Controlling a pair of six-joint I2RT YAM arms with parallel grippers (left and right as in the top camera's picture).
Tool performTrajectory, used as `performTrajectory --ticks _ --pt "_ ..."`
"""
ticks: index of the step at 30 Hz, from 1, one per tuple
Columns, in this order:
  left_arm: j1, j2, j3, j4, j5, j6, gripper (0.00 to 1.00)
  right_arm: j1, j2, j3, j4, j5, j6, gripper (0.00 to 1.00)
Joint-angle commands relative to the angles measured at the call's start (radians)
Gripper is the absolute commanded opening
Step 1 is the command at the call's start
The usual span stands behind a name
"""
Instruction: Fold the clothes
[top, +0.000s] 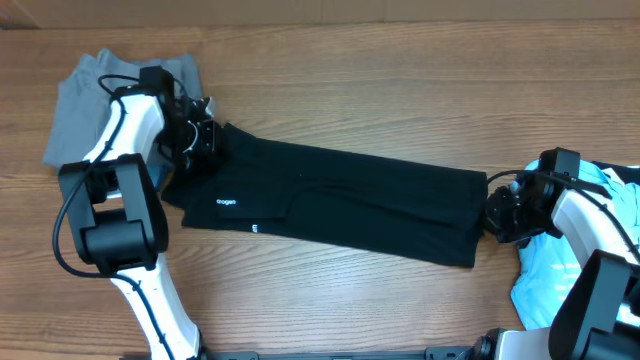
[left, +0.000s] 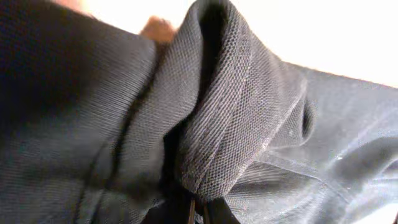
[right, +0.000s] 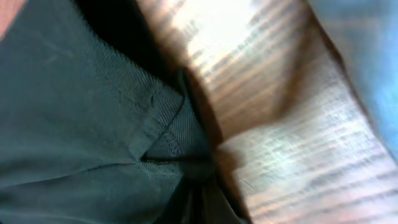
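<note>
A long black shirt (top: 350, 195) with small white logo marks (top: 227, 203) lies stretched across the wooden table. My left gripper (top: 212, 140) is shut on its upper left end. In the left wrist view a ribbed fold of the black shirt (left: 230, 112) bunches up out of the closed left gripper (left: 200, 211). At the opposite end, my right gripper (top: 487, 212) is shut on the shirt's right edge. The right wrist view shows the shirt's hem (right: 168, 134) pinched in the right gripper (right: 202, 202).
A grey garment (top: 85, 100) lies crumpled at the back left, under the left arm. A light-blue tee (top: 555, 270) is heaped at the right, beneath the right arm, and shows in the right wrist view as blue fabric (right: 367, 56). Bare wood table (top: 400, 90) surrounds the shirt.
</note>
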Motion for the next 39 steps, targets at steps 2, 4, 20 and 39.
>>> performTrajectory --ticks 2,4,20,39 --pt "0.021 0.016 0.05 -0.009 0.044 -0.009 0.04 -0.007 -0.023 0.023 -0.016 0.06 0.007 0.25" --pt "0.021 0.016 0.051 -0.018 0.044 -0.006 0.04 -0.007 -0.023 0.023 -0.024 0.064 0.006 0.23" --pt "0.019 0.015 0.179 -0.194 0.124 0.085 0.45 -0.016 -0.018 0.023 0.108 -0.061 -0.051 0.58" --pt "0.011 -0.207 0.504 -0.478 0.138 0.206 0.47 -0.017 0.365 0.021 0.069 -0.269 -0.277 0.58"
